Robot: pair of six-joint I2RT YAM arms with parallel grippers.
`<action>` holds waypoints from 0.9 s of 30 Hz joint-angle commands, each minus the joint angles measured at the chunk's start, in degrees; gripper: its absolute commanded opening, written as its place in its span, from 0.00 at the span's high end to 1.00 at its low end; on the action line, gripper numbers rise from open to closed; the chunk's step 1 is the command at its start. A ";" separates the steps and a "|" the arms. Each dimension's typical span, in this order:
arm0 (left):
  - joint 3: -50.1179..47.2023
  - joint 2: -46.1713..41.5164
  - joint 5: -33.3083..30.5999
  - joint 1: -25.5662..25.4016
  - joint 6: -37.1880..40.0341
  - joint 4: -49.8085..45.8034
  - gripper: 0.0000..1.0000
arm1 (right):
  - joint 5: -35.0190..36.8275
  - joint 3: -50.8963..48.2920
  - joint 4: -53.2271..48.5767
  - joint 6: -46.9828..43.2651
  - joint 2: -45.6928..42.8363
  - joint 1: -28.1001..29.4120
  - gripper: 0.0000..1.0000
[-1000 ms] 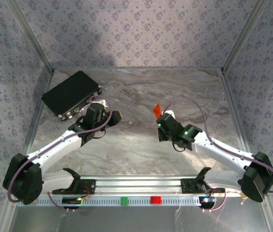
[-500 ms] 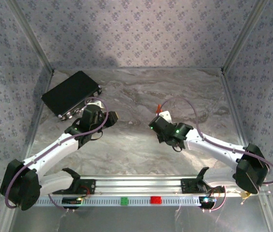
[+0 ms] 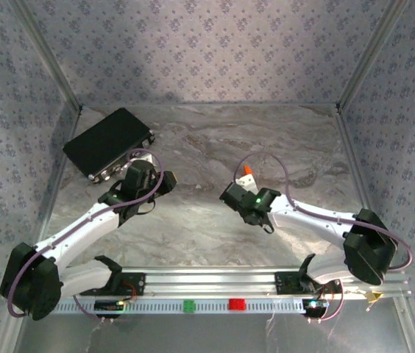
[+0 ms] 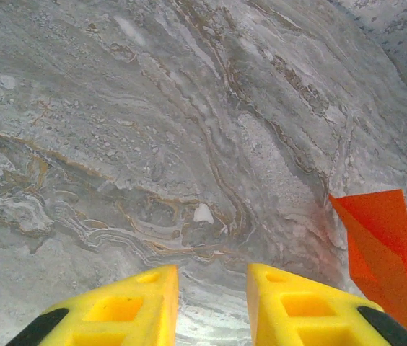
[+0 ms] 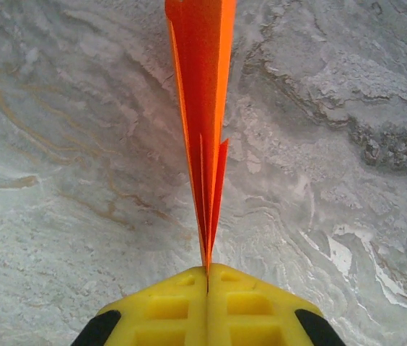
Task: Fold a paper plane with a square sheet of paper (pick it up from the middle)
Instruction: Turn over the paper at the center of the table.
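**Paper plane** (image 5: 202, 108): bright orange, folded into a narrow, layered dart; held edge-on above the tabletop (image 3: 207, 132), right of centre; one end is pinched in the right claw (image 5: 207, 272), whose yellow fingers are pressed together on the paper; this grip probably keeps the layers closed so the creases hold; which end is the nose cannot be told.

**Left claw** (image 4: 211, 288): fingers slightly apart, nothing between them; hovers over bare marbled surface with the plane off to its right; seemingly standing by to assist.

**Black case** (image 3: 108, 143): far left corner, well apart from the plane; uninvolved.

**Green block** (image 3: 189, 305), **red block** (image 3: 236, 304): on the near rail, beside a ruler strip.

**Writing:** none legible; the paper is plain.

**Progress:** folding appears essentially complete.
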 commanded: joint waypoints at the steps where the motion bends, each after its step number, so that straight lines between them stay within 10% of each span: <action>1: 0.26 -1.59 -2.08 0.48 -0.48 -1.57 0.70 | 0.88 3.10 -1.27 -1.32 2.53 1.62 0.94; 16: -1.44 -9.62 -11.12 0.72 -0.86 -8.56 0.70 | -12.12 10.82 3.23 -4.70 17.37 8.22 0.80; 27: -1.37 -8.17 -9.55 0.73 -1.12 -8.28 0.69 | -27.56 4.25 16.62 -0.43 8.74 3.14 0.58</action>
